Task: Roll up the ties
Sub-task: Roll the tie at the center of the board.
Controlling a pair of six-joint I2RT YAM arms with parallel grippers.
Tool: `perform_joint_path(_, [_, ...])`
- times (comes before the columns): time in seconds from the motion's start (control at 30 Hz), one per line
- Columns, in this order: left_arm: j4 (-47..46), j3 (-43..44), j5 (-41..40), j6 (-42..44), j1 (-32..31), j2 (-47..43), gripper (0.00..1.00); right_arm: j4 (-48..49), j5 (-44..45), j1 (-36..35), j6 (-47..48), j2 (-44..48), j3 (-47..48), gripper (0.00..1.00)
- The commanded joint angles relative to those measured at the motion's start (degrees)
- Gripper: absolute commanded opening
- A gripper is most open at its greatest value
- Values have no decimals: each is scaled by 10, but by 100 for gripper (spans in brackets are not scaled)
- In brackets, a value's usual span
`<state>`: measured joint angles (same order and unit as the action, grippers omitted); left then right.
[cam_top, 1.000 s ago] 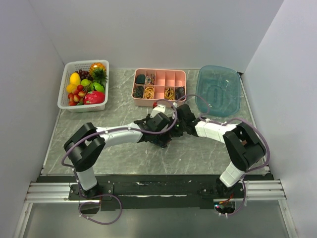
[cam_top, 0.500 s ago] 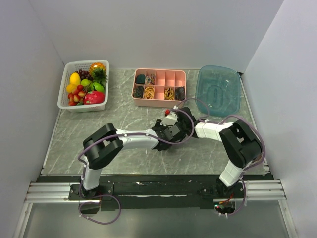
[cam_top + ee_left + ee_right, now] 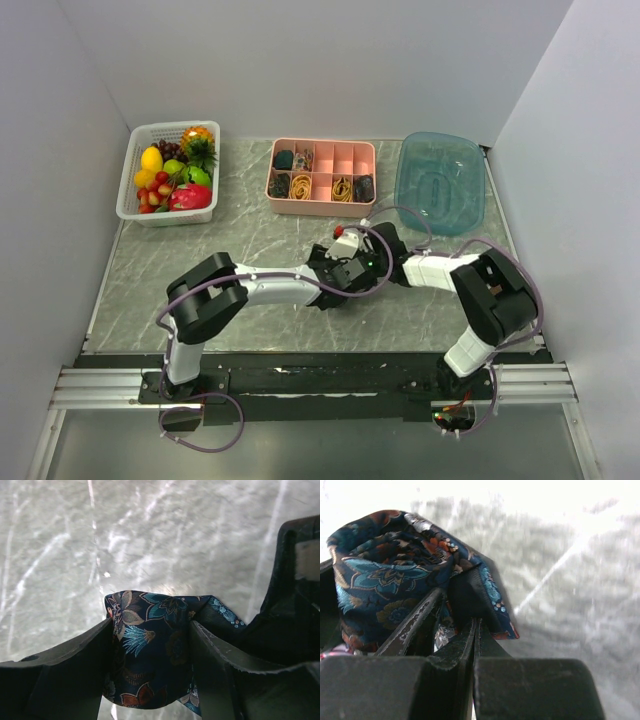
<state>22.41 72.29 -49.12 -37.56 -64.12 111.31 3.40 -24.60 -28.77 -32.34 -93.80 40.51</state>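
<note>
Both arms have shifted nearer, left gripper (image 3: 150, 635) clamping the mostly rolled navy paisley fabric necktie (image 3: 375, 580), right gripper (image 3: 475, 625) resting on its tail; winding seemingly unfinished.

No text, label, brand, number or sign can be read in any view; the tie (image 3: 150, 655) between the jaws carries only a floral paisley pattern, with no lettering to make out.
</note>
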Motion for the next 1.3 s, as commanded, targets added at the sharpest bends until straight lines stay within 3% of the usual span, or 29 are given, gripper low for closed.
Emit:
perform_joint_path(0.0, [-51,-22,53,-17,-12,-43,66,26,-19,14,2,61,-16,0])
perform_joint_path(0.3, [-75,-30,62,-25,-18,-65,65,4,-11,36,13,102,-22,0])
perform_joint_path(0.8, [-104,-95,39,-65,-46,-119,64,-3,-18,38,16,68,-37,0])
perform_joint_path(1.27, [-98,-86,10,-80,-81,-99,63,-54,13,37,26,1,-9,0])
